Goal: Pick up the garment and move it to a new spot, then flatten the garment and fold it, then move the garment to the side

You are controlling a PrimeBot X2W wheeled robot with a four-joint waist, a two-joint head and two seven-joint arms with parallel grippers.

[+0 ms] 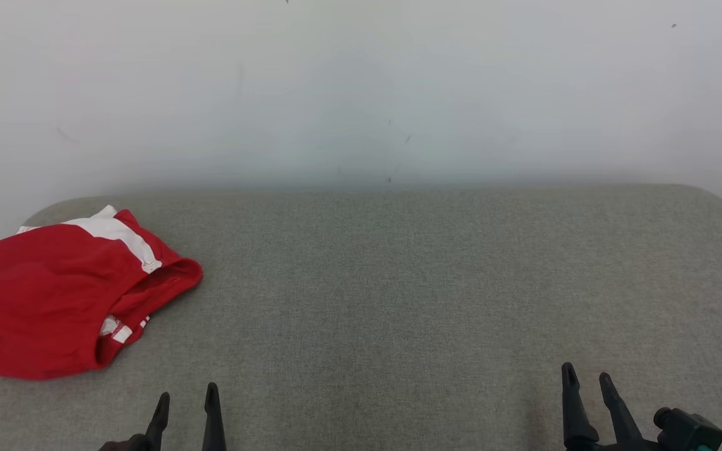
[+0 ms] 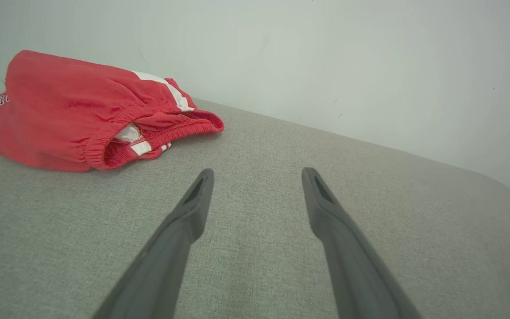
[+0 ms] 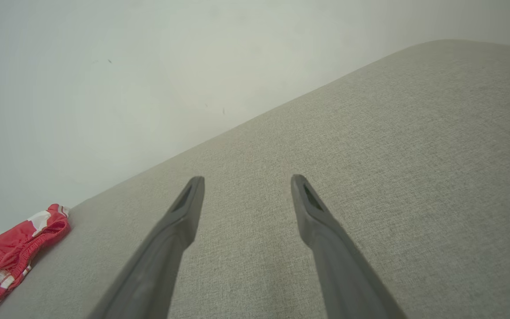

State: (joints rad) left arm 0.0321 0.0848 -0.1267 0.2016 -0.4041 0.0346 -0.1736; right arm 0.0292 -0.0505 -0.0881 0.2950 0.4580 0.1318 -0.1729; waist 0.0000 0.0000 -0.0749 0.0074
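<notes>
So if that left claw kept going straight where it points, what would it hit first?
Probably the pale wall, beyond the grey surface. The left gripper aims just right of the red garment; one finger might graze its waistband, but depth is unclear.

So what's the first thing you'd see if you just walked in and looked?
The bright red garment with white stripes jumps out, bunched up at the far left of the grey cushioned surface. Next come the robot's two dark hands at the bottom, the left hand and the right hand, both open, holding nothing and not touching the cloth.
</notes>
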